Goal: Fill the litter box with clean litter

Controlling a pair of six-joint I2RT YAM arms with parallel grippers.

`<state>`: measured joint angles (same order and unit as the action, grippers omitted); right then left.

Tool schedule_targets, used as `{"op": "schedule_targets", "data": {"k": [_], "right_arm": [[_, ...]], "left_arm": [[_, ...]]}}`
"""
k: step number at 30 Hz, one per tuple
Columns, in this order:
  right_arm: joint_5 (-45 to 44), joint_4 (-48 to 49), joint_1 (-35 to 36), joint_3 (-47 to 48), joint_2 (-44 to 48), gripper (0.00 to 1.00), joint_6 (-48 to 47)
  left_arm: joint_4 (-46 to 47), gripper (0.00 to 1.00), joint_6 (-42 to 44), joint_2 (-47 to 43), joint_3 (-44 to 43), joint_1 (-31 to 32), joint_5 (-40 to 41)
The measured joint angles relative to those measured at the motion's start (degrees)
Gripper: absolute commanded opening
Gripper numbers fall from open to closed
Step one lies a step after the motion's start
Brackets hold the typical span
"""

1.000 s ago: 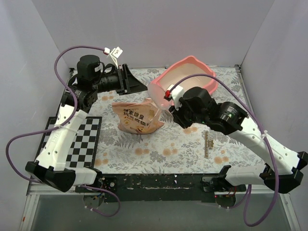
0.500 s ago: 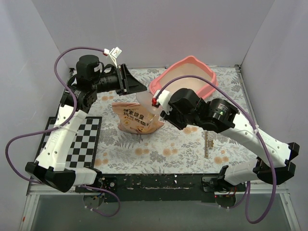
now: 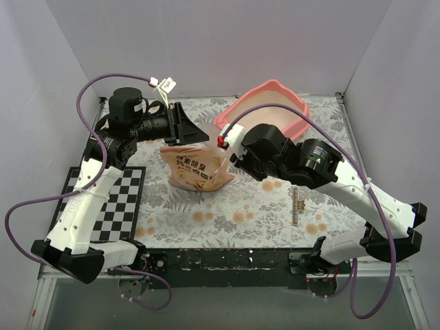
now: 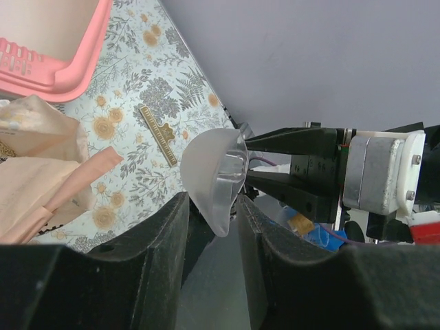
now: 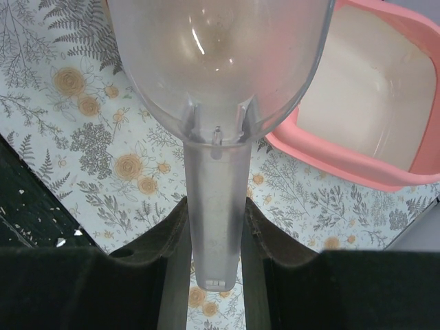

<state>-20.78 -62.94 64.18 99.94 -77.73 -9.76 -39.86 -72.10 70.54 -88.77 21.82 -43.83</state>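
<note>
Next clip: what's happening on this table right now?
The right end effector grips a clear scoop by its handle. The bowl looks empty and is held next to the pink litter box. The left end effector hangs open near the bag's top edge. The box's cream inside shows nothing poured in yet.

Bright, even overhead light; soft shadows; wrist-view foregrounds dark, blurred.
</note>
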Motion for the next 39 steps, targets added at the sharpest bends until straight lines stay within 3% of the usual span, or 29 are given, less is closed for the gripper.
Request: {"op": "schedule_targets", "data": {"k": [12, 14, 16, 20, 24, 27, 32, 35, 39], "right_arm": [[-0.1, 0.0, 1.6, 0.0, 0.0, 0.01, -0.1], [-0.1, -0.1, 2.1, 0.0, -0.2, 0.01, -0.2], [-0.3, -0.1, 2.5, 0.0, -0.4, 0.01, -0.3], [-1.1, 0.0, 2.8, 0.5, -0.7, 0.03, -0.5], [-1.6, -0.6, 3.1, 0.9, -0.6, 0.46, -0.6], [-3.2, 1.4, 3.1, -0.6, 0.2, 0.69, -0.1], [-5.9, 7.5, 3.1, -5.3, 4.7, 0.81, 1.3], [-4.9, 12.0, 1.4, -5.6, 6.5, 0.83, 3.3], [1.1, 18.2, -7.6, -5.5, 7.0, 0.84, 8.3]], "left_arm": [[-0.5, 0.33, 2.3, -0.1, 0.1, 0.3, 0.0], [-0.5, 0.26, 2.6, 0.1, 0.1, 0.3, 0.1], [-0.7, 0.03, 2.9, 0.4, 0.1, 0.3, 0.1], [-2.4, 0.00, 5.8, 1.0, 0.4, 0.2, 2.6], [-2.6, 0.00, 6.5, 1.4, 0.8, 0.3, 2.6], [-1.9, 0.00, 7.0, 0.7, 1.4, 0.3, 3.3], [2.0, 0.00, 7.8, -5.1, 8.1, 0.4, 7.8], [5.5, 0.00, 7.7, -8.2, 11.0, 0.3, 11.0], [11.9, 0.00, 6.2, -9.9, 14.0, -1.5, 12.0]]}}
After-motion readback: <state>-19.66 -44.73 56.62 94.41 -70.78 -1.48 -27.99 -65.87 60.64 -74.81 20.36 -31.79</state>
